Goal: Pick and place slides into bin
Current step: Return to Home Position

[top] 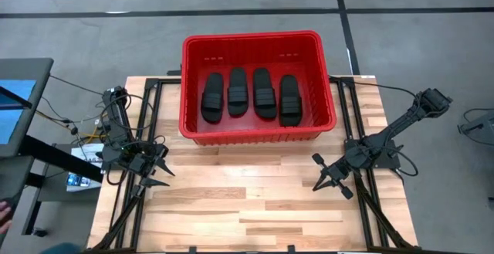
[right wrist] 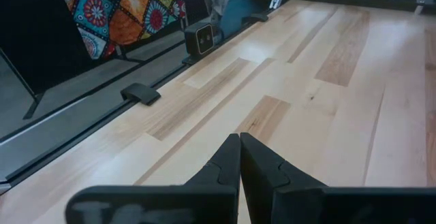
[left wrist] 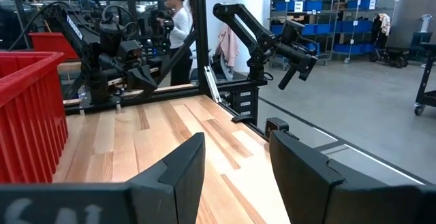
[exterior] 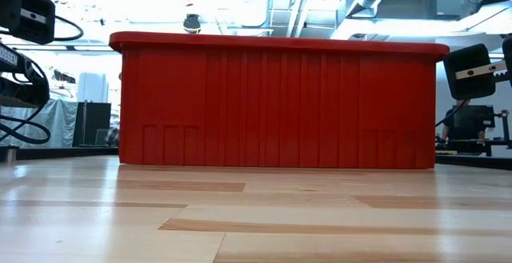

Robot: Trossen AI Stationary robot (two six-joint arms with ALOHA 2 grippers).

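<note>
All four slides (top: 237, 92) are in the bin (top: 251, 38), side by side in one row on its floor. They lie flat with straps up and each one's long way runs across the bin's short way. Nothing's stacked, though the neighbours sit close, maybe touching. From the low view you only get the bin's long ribbed wall (exterior: 280, 107), so the slides are hidden there.

The bin itself sits on the wooden table (top: 231, 208). Its far end hangs past the table's edge.

The left gripper (top: 164, 175) is off the bin's left front corner, well apart from it and over bare wood. Its own wrist view shows the left gripper (left wrist: 236, 139) with fingers (left wrist: 180, 166) partly open and nothing between them, and the bin's red wall (left wrist: 27, 115) is off to one side.

The right gripper (top: 316, 186) is off the bin's right front corner, also well apart from it. Its wrist view shows the right gripper (right wrist: 240, 139) with fingers (right wrist: 221, 163) pressed together tip to tip, empty, looking down at plain table boards.

Beyond the bin and table, the left wrist view catches a person (left wrist: 180, 21) in a white top standing in the room behind.
</note>
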